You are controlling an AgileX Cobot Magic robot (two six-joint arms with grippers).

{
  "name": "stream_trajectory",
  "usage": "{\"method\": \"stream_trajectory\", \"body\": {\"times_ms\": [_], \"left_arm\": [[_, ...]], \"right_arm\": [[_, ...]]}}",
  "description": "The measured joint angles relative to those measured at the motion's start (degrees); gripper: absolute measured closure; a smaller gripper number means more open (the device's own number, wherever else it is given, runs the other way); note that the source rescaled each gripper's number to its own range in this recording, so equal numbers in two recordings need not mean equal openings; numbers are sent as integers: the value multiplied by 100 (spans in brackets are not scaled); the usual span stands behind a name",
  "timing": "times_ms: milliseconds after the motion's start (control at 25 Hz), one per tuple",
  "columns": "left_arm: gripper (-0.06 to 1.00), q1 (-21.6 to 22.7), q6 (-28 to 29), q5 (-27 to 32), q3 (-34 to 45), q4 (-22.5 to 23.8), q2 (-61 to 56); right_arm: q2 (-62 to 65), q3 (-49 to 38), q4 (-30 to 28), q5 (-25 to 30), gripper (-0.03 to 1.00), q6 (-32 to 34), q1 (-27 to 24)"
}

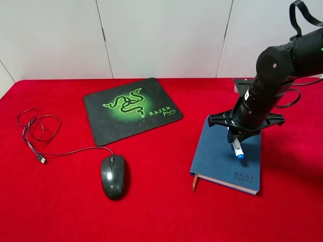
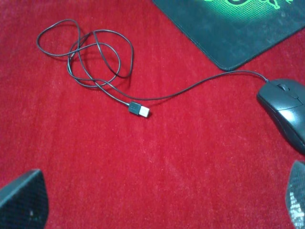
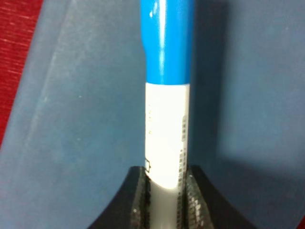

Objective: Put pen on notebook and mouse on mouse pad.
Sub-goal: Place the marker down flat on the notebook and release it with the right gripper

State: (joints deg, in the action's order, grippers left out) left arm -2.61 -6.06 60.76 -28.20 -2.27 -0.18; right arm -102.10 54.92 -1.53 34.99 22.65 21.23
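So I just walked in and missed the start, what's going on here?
The right gripper has its jaws shut on the pen, blue cap pointing down over the notebook; whether it touches the cover is unclear. The mouse lies on the red cloth in front of the mouse pad, not on it, its cable trailing away. The left gripper hovers open well away from that cable, holding nothing.

High camera: we look down from the front over the whole red table (image 1: 60, 212), white wall panels (image 1: 161, 35) behind. Left wrist camera: we sit fairly near the table, facing down at cable (image 2: 95, 62), mouse (image 2: 286, 112) and a corner of the mouse pad (image 2: 228, 38), all shared with the high view. Right wrist camera: very near, looking along the pen (image 3: 166, 95) onto the notebook (image 3: 248, 95); high view shares both.
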Motion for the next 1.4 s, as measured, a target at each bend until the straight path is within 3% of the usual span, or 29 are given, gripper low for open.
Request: {"method": "stream_trajectory", "body": {"times_ms": [1400], "left_arm": [[-6, 0, 0, 0, 0, -5, 0]], "right_arm": [[-253, 0, -505, 7, 97, 40, 0]]}}
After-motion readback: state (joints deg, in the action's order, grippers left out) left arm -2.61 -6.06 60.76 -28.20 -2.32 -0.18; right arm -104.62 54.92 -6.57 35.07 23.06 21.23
